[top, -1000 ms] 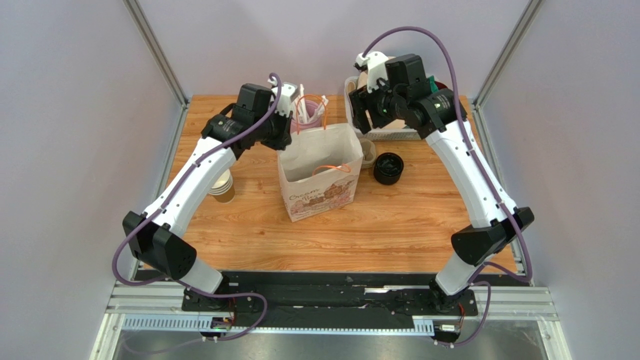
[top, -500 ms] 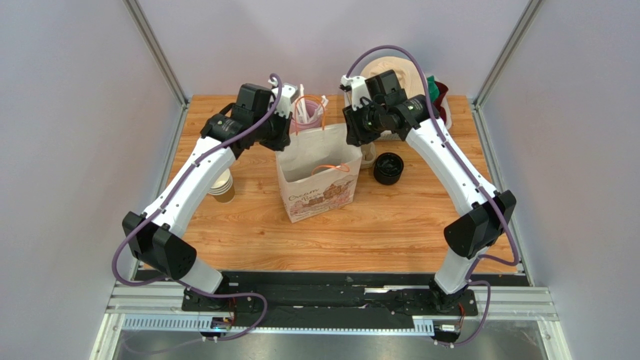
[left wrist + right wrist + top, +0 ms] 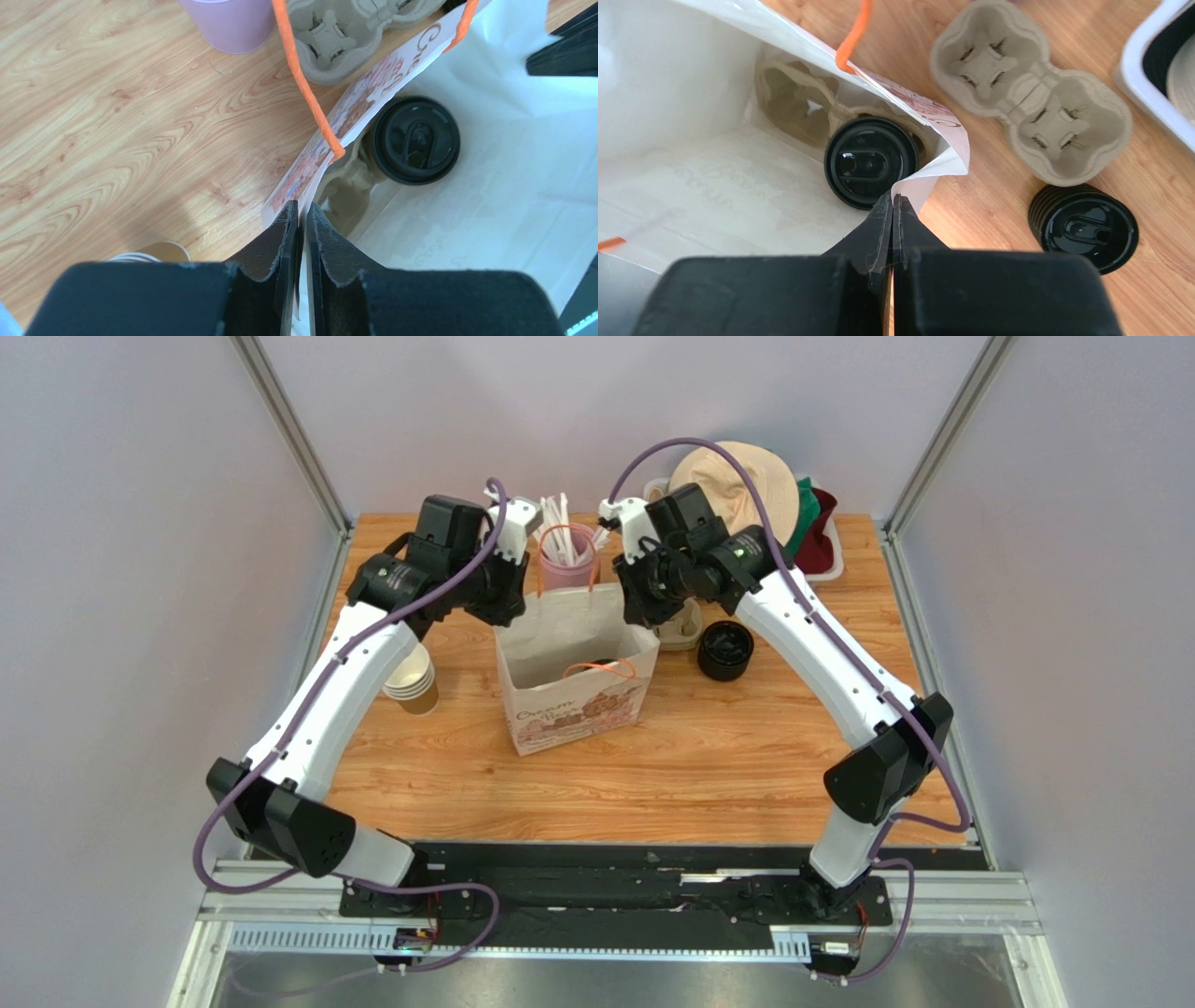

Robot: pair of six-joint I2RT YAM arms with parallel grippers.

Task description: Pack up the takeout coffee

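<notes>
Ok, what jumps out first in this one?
A white paper bag stands mid-table, with the left gripper and right gripper pinching its rim from opposite sides. Inside, the takeout coffee sits lid up in a pulp carrier. A spare carrier and a stack of black lids lie outside, on the right arm's side.

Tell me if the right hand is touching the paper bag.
Touching. The right wrist view shows the right hand pinching the paper bag at its rim.
</notes>
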